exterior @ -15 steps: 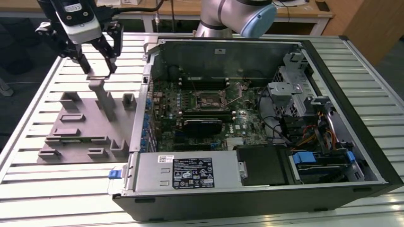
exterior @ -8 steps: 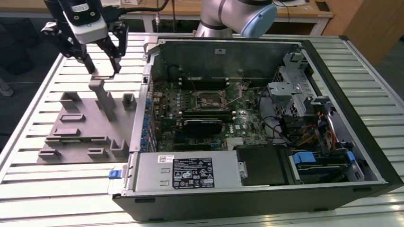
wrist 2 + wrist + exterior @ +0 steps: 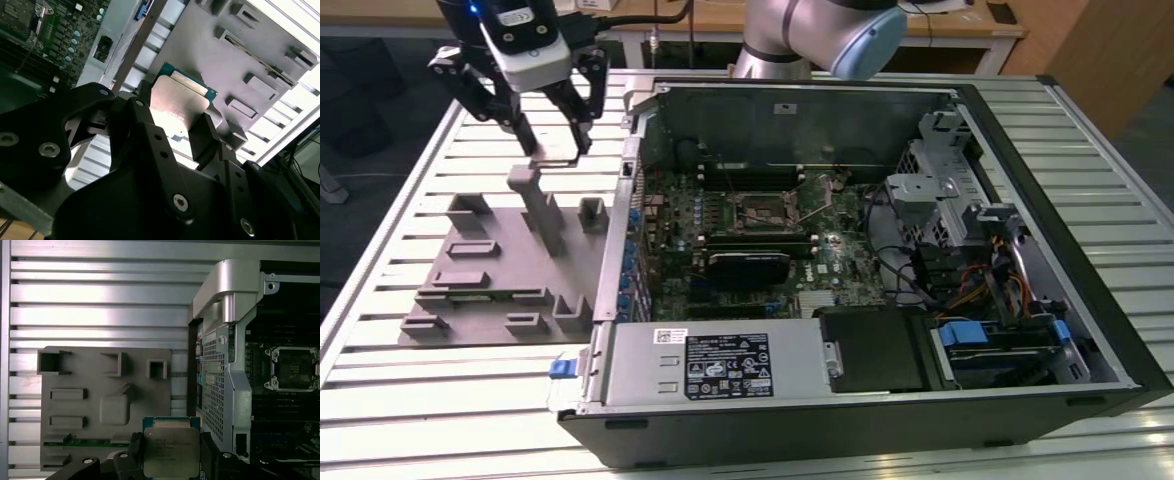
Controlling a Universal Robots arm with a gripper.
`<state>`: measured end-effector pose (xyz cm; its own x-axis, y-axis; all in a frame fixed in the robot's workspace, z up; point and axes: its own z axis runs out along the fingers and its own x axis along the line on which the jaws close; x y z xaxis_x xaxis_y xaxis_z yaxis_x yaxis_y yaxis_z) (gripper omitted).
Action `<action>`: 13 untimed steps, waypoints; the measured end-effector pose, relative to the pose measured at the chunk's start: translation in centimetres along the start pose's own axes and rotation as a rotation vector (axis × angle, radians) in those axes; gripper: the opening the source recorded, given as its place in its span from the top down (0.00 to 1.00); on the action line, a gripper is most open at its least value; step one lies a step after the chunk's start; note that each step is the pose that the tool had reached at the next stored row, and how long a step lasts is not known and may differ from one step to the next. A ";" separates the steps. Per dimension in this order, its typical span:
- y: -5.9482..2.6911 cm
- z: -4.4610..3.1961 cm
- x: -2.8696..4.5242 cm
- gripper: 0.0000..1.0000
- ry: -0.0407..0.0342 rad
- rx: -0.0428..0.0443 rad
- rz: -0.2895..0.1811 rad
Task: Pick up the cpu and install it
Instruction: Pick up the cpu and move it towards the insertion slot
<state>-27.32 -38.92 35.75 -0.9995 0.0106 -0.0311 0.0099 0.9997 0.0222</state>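
Gripper point(image 3: 558, 155) — pointed straight down, tight around the cpu point(image 3: 171, 451) — aloft over the grey fixture block point(image 3: 480, 265)

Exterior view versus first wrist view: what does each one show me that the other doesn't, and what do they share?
Exterior view: the whole open computer case, its power supply, and the arm carrying the gripper. First wrist view: the chip, silvery top close up, clamped in the gripper. Shared: the grey moulded block, the slatted table and the board's socket.
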 end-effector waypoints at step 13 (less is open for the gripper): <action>0.14 0.09 -2.77 0.46 0.0011 0.0000 0.000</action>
<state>-24.54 -38.80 35.75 -0.9995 0.0106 -0.0300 0.0099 0.9997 0.0222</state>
